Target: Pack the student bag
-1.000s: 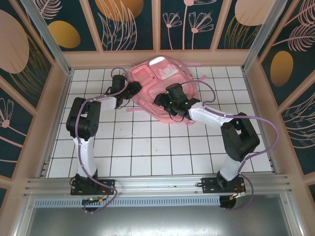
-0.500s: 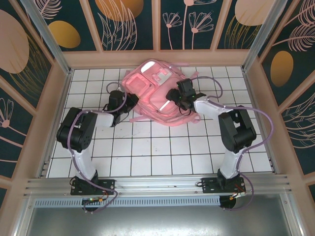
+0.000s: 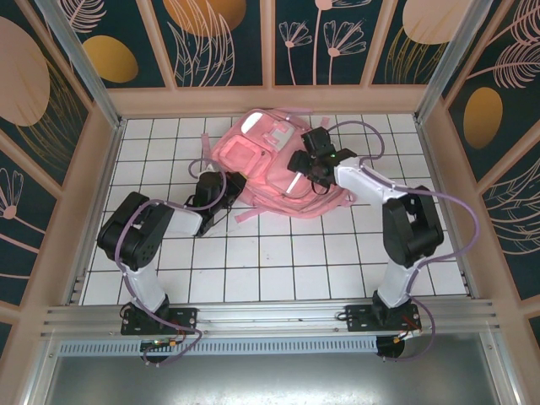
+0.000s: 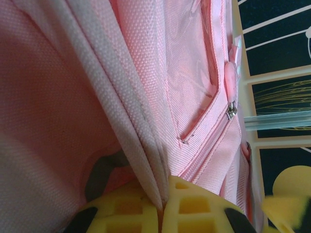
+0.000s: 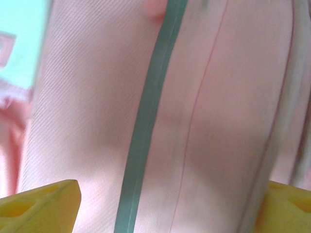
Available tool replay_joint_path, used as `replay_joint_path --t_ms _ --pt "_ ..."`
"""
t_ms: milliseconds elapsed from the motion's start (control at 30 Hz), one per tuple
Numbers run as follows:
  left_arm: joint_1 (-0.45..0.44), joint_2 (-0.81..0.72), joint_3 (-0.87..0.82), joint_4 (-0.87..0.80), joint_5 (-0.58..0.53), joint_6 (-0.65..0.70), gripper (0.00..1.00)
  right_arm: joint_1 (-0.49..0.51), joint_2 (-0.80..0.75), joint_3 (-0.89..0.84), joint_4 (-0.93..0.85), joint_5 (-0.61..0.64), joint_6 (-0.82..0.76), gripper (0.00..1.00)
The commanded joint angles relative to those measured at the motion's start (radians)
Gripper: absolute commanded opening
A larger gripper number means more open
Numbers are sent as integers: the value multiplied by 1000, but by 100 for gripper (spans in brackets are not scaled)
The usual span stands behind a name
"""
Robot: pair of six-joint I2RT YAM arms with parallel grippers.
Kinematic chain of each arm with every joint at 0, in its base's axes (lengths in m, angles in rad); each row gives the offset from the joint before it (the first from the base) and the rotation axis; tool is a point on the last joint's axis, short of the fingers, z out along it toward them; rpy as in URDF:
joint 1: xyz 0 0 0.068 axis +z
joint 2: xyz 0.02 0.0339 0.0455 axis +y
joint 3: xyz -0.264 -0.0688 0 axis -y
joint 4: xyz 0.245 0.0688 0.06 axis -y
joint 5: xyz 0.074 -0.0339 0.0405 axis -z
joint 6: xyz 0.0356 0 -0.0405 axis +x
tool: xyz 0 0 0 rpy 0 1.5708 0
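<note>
The student bag [image 3: 261,160] is lying on the white tiled counter [image 3: 278,253], at the far side. It has been turned and dragged a little nearer than it was a second ago. The left end effector [image 3: 229,184] has been shut tight, and a fold of the bag's pink cloth with a grey edge is pinched between its yellow fingers [image 4: 194,208]. A small metal zip pull [image 4: 232,109] can be seen ahead of it and to the right. This end effector has been moved along with the bag's near corner, so the bag is likely being pulled by that fold. The right end effector [image 3: 302,167] has been opened wider. Its two yellow fingers [image 5: 39,204] are now held far apart, with the bag's front and a shiny strip [image 5: 146,121] just in front of them, and nothing is seen to be held there. The bag is probably being put in place so that it can be opened. Nothing is seen to be packed yet, so the task is judged to be at an early stage.
</note>
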Motion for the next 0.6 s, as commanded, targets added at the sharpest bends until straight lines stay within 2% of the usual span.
replay_joint_path --t_ms 0,133,333,433,567 --pt "-34 27 -4 51 75 -29 0 83 -101 -32 -132 33 83 86" --pt "-34 45 -17 78 72 -53 0 142 -131 -72 -92 -54 163 85" --pt "-34 40 -31 89 51 -70 0 212 -72 -85 -11 -125 219 76" --pt "-34 39 -31 100 48 -79 0 217 -21 -96 15 -141 224 73" --pt "-34 33 -25 101 53 -81 0 220 19 -122 76 -100 246 71"
